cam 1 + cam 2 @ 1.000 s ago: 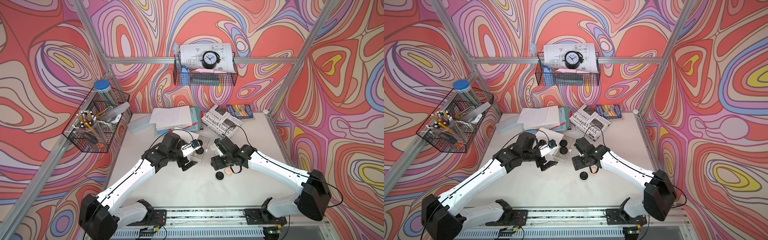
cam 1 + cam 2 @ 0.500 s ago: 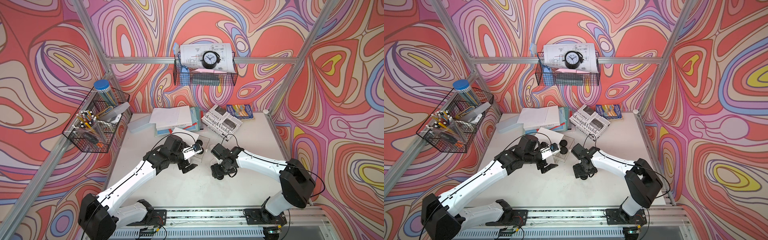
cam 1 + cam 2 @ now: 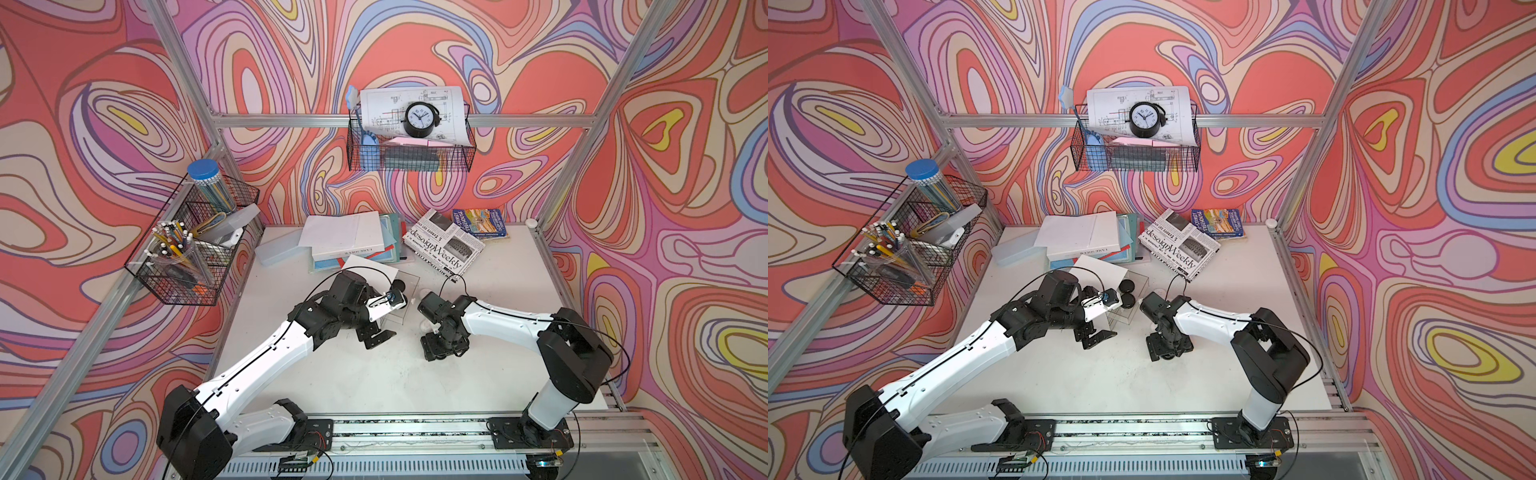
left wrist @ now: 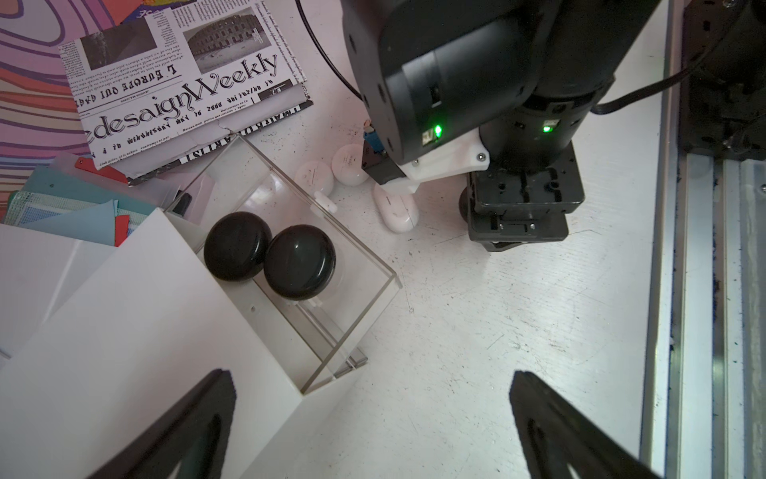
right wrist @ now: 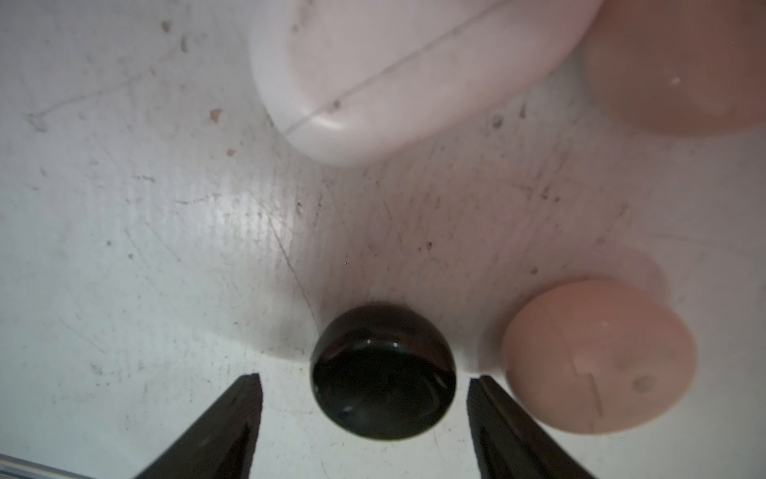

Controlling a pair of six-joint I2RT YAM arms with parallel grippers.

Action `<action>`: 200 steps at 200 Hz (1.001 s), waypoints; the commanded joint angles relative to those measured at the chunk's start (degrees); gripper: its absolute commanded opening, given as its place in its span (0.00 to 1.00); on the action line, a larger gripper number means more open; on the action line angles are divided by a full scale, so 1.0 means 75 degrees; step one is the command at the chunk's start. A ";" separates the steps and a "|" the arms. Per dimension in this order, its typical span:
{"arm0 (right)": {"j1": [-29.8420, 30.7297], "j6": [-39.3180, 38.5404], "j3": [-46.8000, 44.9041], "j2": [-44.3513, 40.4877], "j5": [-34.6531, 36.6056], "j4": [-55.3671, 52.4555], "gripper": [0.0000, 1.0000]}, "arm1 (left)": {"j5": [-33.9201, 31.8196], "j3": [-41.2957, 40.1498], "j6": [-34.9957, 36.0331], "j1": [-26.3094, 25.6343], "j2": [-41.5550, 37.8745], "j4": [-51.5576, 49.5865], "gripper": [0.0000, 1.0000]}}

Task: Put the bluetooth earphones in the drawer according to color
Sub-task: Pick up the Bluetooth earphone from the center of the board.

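Since a second ago the right arm has folded back on itself and swung its wrist down, so the right pincer (image 5: 364,379) now points at the table (image 4: 456,331) over the spot where a black case (image 5: 383,373) lay in the open. Its jaws stand apart and straddle that case: a clear gap on one side, a thin one on the other, nothing gripped. The case is a glossy, rounded pebble lying flat on the scuffed white tabletop.

Just beside one finger sits a matt beige case (image 5: 597,356), egg-like, with a fine seam. A second beige case (image 5: 671,62) lies farther off, next to a smooth white case (image 5: 406,70) with a hairline lid seam.

The left pincer (image 4: 371,373) hangs wide open and empty above the table, near the cabinet (image 4: 124,352), a white box with a flat matt top. Its clear drawer (image 4: 360,249) is pulled out, thin-walled and hard-edged, with a tiny white knob. Two more glossy black cases (image 4: 236,246) (image 4: 299,262) lie inside it, touching each other.

Three white cases (image 4: 313,176) (image 4: 350,164) (image 4: 396,209) cluster on the table just past the drawer's front, by the right arm's wrist. A folded newspaper (image 4: 182,83) lies behind them.
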 commanded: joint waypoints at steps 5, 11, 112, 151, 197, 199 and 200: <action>0.0047 0.0077 0.0103 0.0132 0.0016 0.0120 0.78 | 0.0182 0.0069 0.0096 -0.0036 -0.0002 -0.0318 0.99; 0.0049 0.0089 0.0099 0.0172 0.0040 0.0137 0.77 | 0.0211 0.0069 0.0117 -0.0033 -0.0021 -0.0338 0.98; 0.0044 0.0137 -0.0018 0.0345 0.0236 0.0256 0.58 | 0.0291 0.0028 0.0190 -0.0033 0.0057 -0.0414 0.98; 0.0048 0.0161 -0.0013 0.0457 0.0265 0.0407 0.62 | 0.0227 0.0036 0.0177 -0.0032 0.0117 -0.0415 0.98; 0.0048 0.0186 0.0076 0.0527 0.0361 0.0263 0.62 | 0.0121 0.0011 0.0142 -0.0033 0.0079 -0.0343 0.98; 0.0049 0.0179 0.0067 0.0533 0.0372 0.0251 0.62 | 0.0121 0.0011 0.0142 -0.0033 0.0072 -0.0344 0.98; 0.0049 0.0175 0.0071 0.0530 0.0383 0.0241 0.62 | 0.0121 0.0017 0.0142 -0.0033 0.0071 -0.0344 0.98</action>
